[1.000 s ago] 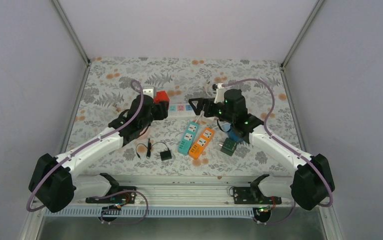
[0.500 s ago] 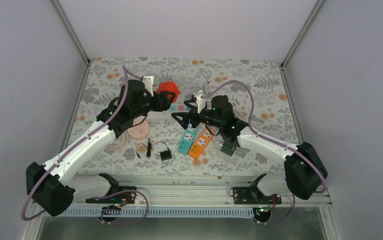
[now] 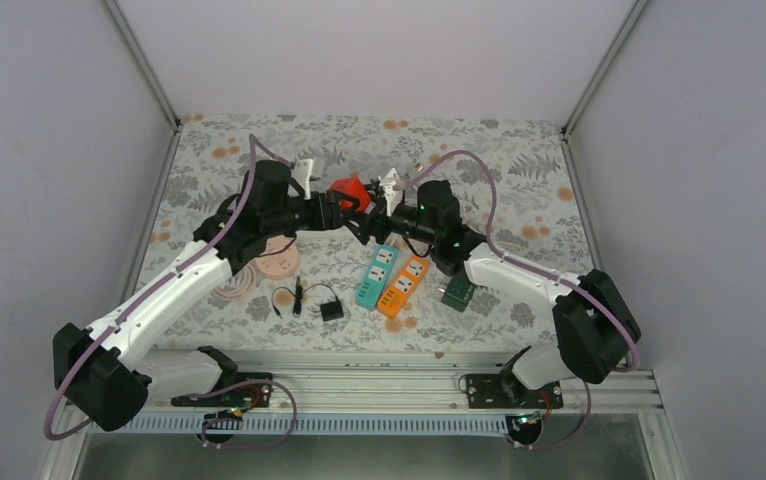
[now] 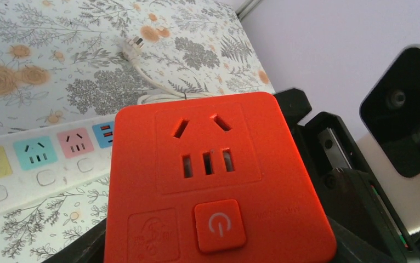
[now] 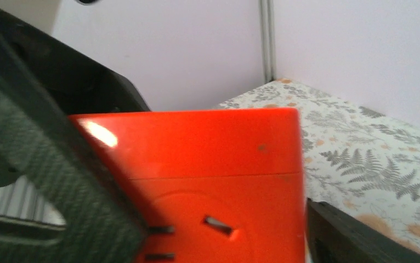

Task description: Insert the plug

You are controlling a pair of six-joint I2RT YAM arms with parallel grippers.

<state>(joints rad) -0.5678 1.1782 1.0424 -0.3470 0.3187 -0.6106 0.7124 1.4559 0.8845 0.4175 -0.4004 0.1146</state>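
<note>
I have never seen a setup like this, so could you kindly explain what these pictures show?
Two robot arms stand at a flowered table. One picture looks down from above; the other two come from a camera on each wrist. The left claw holds a red socket cube. The right claw straddles that cube, but its grip is unclear. On the table lie a teal power strip, an orange strip, a green adapter, a black adapter and a white strip.

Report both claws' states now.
Left claw: closed, holding the red adapter.
Right claw: jaws on either side of the adapter; whether it grips cannot be told.
</note>
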